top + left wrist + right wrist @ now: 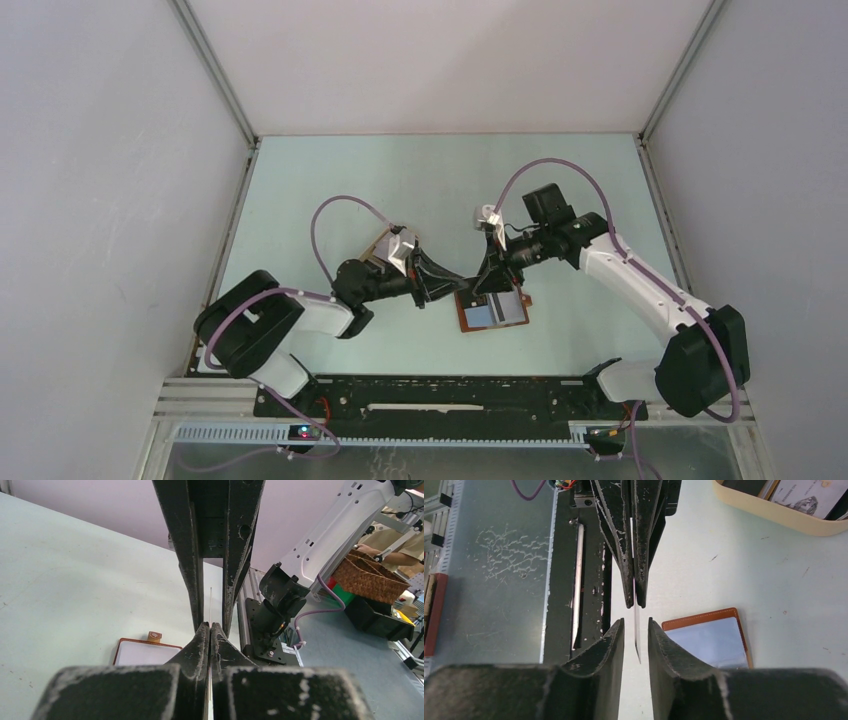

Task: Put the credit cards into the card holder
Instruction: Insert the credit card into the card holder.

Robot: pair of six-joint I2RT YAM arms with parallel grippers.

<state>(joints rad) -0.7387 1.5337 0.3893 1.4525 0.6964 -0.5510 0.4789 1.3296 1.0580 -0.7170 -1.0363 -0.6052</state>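
The card (638,652) is off the bench (330,190), edge-on to both wrist cameras, just a thin pale sliver; its face can't be read from here. In the right wrist view it sits just at 9 o'clock of the card holder (709,640), raised clear of it.

The card holder lies open and flat, reddish-brown with a stitched rim and a pale bluish clear pocket; whether a card already sits in there I can't tell. From overhead it's a little toward 5 o'clock of the bench's middle; the left wrist view picks up a small clasp tab (155,636) at its 12 o'clock edge.

The left end effector (634,600) is pinched tight on one end of the card, fingers flat against both faces; the right end effector (635,625) faces it from the opposite side, jaws narrow, straddling the free end with a slim gap either side; no contact that I can see.

So this reads as a mid-air hand-over between the arms, ahead of the slotting. Next call, I'd say: the right has to pinch squarely on that free end before the left lets go, otherwise the card could twist or drop; then it wants laying flatter and lining up with a pocket mouth.

Out at 1 o'clock in the right wrist view sits a cream tray (769,515), holding items I can't make out for sure.
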